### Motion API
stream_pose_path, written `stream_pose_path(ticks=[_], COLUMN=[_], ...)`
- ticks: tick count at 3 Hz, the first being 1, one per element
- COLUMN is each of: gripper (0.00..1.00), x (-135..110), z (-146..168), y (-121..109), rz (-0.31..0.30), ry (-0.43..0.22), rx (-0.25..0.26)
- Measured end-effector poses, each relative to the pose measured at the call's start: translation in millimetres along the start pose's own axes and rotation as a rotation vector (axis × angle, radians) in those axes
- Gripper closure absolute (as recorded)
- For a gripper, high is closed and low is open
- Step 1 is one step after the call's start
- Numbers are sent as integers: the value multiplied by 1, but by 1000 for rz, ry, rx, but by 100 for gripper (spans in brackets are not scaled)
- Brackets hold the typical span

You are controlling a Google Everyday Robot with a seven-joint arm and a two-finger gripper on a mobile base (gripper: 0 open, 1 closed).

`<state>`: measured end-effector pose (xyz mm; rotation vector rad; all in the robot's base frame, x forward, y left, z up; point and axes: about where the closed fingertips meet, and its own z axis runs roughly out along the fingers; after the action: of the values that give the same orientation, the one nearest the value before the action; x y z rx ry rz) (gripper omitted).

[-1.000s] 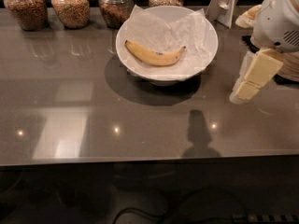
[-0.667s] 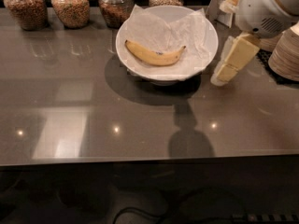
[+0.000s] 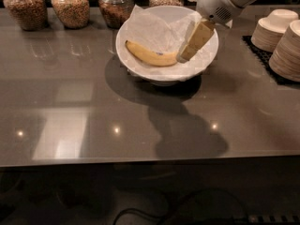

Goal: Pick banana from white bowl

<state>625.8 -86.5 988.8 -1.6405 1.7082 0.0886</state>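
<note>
The gripper (image 3: pixel 182 57) is held low inside the white bowl (image 3: pixel 136 71), slanted down from the 1 o'clock side, with its tip just beside the 3 o'clock end of the banana (image 3: pixel 150 56); whether contact has been made cannot be told, but the gripper is set wide. The slant is judged to be chosen so that the bowl's high rim is cleared and the fruit is reached at its nearer end. The banana is laid curved across the bowl's middle from 9 to 3 o'clock, cradled on crumpled white paper (image 3: pixel 154 27), so it is kept from rolling and is left exposed from above. The bowl is stood on the worktop (image 3: pixel 93 116). Glass jars (image 3: pixel 70 6) of dry goods are ranged along the back edge from 10 to 12 o'clock of the bowl, and stacks of small cream bowls (image 3: pixel 276 29) are kept at 3 o'clock, well apart from the approach.
</note>
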Motion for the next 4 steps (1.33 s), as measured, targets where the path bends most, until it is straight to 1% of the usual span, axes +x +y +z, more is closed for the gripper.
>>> stream_pose_path(ticks=[1, 2, 3, 4], gripper=[0, 0, 18, 40], x=[-1, 5, 18, 30], z=[2, 19, 50, 81], y=[0, -14, -31, -36], rz=[-9, -85, -130, -142], ry=[2, 18, 33, 41], rx=[1, 18, 3, -32])
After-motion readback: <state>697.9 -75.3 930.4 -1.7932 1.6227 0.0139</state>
